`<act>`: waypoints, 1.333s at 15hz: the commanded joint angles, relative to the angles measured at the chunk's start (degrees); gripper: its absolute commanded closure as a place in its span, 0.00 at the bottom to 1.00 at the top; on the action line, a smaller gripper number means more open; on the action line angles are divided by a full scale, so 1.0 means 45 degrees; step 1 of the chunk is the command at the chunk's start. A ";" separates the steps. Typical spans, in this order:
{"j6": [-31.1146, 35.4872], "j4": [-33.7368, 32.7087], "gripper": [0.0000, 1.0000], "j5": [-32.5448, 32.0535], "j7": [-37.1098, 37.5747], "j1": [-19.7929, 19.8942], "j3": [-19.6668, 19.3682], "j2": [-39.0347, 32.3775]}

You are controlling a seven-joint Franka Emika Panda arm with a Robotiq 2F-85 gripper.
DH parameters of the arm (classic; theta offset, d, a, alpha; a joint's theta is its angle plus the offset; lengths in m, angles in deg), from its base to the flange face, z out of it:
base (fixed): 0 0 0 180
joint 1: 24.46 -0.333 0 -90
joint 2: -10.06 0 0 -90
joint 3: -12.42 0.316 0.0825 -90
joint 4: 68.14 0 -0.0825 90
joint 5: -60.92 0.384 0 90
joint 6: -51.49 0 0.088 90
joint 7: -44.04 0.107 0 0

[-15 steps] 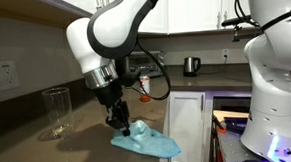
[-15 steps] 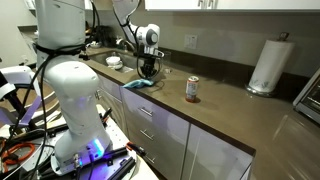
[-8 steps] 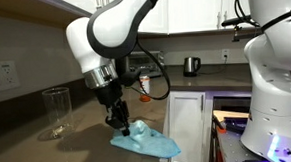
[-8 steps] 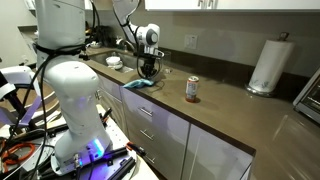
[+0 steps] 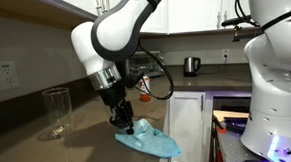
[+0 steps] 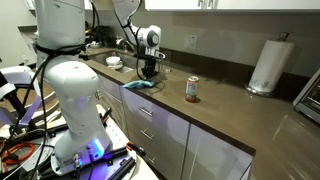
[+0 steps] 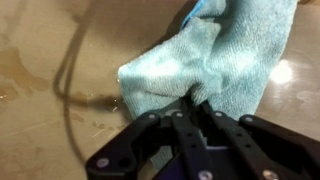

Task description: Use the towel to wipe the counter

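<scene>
One glass [image 5: 55, 111] (clear, upright) on counter [image 5: 39, 152] | gripper [image 5: 125, 122] clamped on teal towel [image 5: 151, 142] | can [image 6: 192, 89] well apart

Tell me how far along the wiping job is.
Grasp looks done: the tool is shut on the towel. In hand: the towel lies pressed on the counter near its front edge. Left: probably the stretch toward the can; wiped area can't be told.

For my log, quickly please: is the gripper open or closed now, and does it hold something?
Gripper: closed, pinching the blue towel against the counter.
</scene>
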 commanded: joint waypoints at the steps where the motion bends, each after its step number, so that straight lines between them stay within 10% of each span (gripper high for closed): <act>1: 0.0215 0.0875 0.95 -0.0428 0.0879 -0.0174 -0.0238 0.0535; 20: -0.0600 0.2039 0.96 -0.0717 0.2492 0.0763 -0.1587 0.1660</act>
